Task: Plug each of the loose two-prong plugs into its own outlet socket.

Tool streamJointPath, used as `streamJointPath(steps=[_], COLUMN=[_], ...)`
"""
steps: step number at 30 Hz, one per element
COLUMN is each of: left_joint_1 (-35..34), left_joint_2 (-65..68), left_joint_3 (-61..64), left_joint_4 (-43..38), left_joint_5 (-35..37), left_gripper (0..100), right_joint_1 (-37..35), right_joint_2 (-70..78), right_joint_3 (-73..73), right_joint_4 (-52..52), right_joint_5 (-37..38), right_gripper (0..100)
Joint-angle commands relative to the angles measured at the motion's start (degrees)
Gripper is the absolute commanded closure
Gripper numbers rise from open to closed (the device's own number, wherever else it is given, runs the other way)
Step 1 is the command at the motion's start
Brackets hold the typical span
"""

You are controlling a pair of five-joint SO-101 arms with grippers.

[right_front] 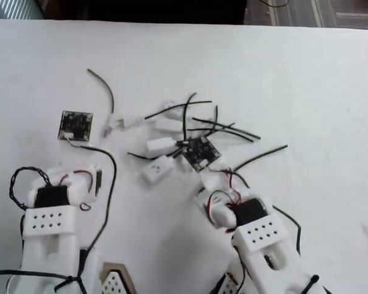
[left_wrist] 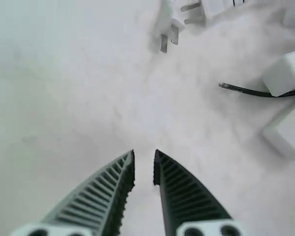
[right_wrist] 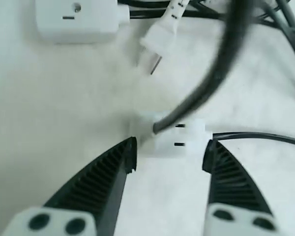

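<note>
Two risks. Right gripper [right_wrist: 170,145] fingers are spread, straddling the small white slotted outlet block [right_wrist: 182,140]. The black cable [right_wrist: 221,64] crossing over the block may get pinched or drag it askew. White two-prong plug [right_wrist: 157,44] lies loose just beyond the block. Left gripper [left_wrist: 143,158] fingers barely parted, empty, well away from it.

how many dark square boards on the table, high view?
0. One board is the left arm's wrist camera; the other is the right arm's, above the cable tangle at centre. The tangle may hide one.

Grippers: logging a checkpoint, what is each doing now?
Left gripper: barely open, empty.
Right gripper: open, astride a white socket.
</note>
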Motion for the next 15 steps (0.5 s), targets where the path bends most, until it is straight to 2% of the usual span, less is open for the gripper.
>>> streamJointPath(steps=[1, 6, 10, 15], left_joint_1=[-0.66, -0.66, -0.66, -0.66], left_joint_2=[-1.19, -1.19, -1.10, -1.10], left_joint_3=[-0.18, -0.09, -0.09, -0.09], left_joint_4=[-0.88, -0.88, -0.88, -0.88], left_joint_5=[-2.99, -3.34, -3.52, -3.52], left_gripper=[92, 92, 92, 92], right_joint_1=[0.75, 0.84, 4.44, 15.78], right_joint_2=[-0.75, -0.75, -0.48, -0.22], right_joint_3=[-9.67, -16.00, -21.19, -23.65], right_joint_4=[7.08, 13.23, 22.29, 26.59], right_joint_5=[0.09, 1.41, 10.20, 24.62], right_gripper=[77.2, 77.2, 77.2, 77.0])
